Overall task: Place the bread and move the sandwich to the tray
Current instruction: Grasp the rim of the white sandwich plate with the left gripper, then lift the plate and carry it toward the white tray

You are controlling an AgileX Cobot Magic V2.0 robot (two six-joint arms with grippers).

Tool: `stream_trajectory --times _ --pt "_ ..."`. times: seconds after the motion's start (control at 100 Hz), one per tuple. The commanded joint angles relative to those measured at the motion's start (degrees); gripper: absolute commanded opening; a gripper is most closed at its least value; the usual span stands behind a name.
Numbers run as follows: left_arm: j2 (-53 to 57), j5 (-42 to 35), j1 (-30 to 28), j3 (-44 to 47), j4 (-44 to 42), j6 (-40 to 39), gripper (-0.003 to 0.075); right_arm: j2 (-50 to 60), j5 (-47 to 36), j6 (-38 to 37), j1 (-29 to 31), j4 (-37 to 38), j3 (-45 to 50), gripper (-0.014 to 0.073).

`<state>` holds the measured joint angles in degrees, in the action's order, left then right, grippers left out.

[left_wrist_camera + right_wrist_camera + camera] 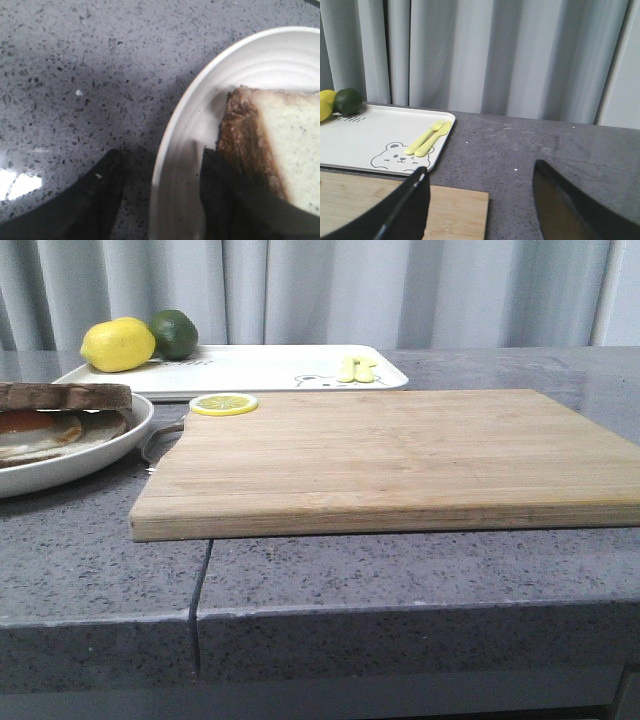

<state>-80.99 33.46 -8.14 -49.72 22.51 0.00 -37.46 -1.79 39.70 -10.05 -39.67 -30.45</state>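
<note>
Grey speckled tabletop (pixel 400 570): the sandwich (pixel 60 420) is seen assembled on its plate (pixel 185 150), not yet on the tray (pixel 280 368). Left claw (pixel 160 200) is spread astride the rim; right claw (pixel 480 200) is spread, empty.

The right gripper (pixel 480 200) hangs with its fingers wide apart above the cutting board (pixel 395 205) and grey counter (pixel 545 145); beyond lies the tray (pixel 365 135) with yellow cutlery (pixel 427 138), a lime (pixel 347 101) and a lemon (pixel 325 105)

You have one sandwich (pixel 62 412), one tray (pixel 260 367), one cutting board (pixel 390 455), one lemon (pixel 117 344), one lime (pixel 174 332), one lemon slice (pixel 224 404), two pieces of yellow cutlery (pixel 357 369).
</note>
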Motion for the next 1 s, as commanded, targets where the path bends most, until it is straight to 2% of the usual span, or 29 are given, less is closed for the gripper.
stream_trajectory --times 0.0,0.28,0.71,0.99 --pt "1.0 -1.6 -0.1 -1.5 1.1 -0.4 0.0246 0.2 -4.0 0.0 0.4 0.0 -1.5 0.0456" --pt "1.0 -1.6 -0.1 -1.5 1.1 -0.4 -0.0018 0.2 -4.1 0.0 0.4 0.0 -1.5 0.0456" --pt "3.3 -0.8 -0.2 -4.3 5.3 -0.4 -0.0019 0.2 -4.3 0.0 0.4 0.0 -1.5 0.0456" --pt "7.3 3.5 -1.7 -9.1 9.9 -0.4 -0.0019 0.2 -5.5 0.0 0.4 0.0 -1.5 0.0456"
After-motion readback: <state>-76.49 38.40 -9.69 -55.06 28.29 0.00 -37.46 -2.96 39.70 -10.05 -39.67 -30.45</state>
